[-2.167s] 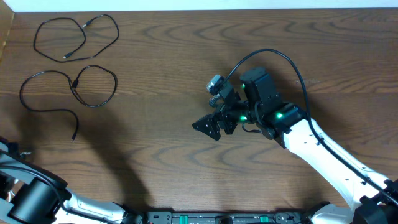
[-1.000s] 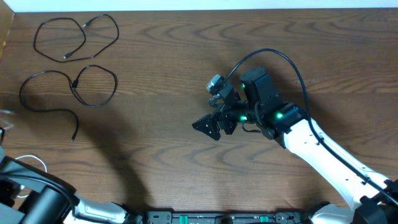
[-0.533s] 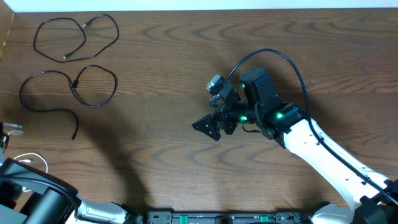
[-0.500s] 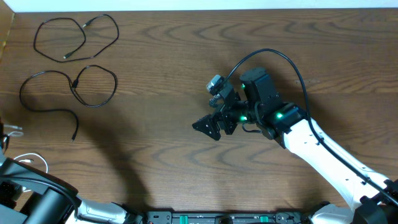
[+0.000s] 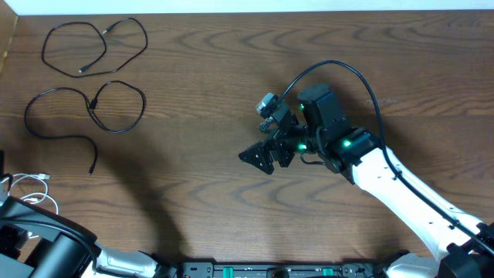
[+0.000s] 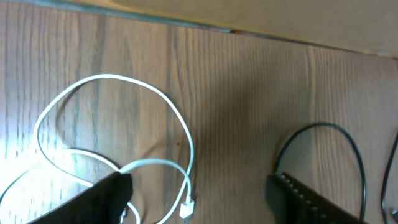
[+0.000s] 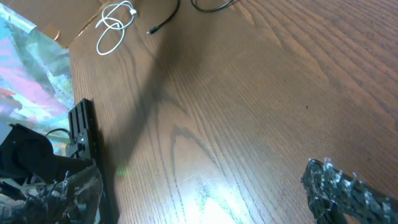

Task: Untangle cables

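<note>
The left claw (image 6: 199,199) hangs with its fingers apart, gripping nothing. The white cable (image 6: 112,76) lies on the table (image 6: 249,81) just under and between them, its loops crossing. A careless lift could snag a loop and drag it onto the black cable (image 6: 317,125) just right of the claw. Well to the right, the right claw (image 5: 266,158) stands spread wide and empty, with no cable near it.
</note>
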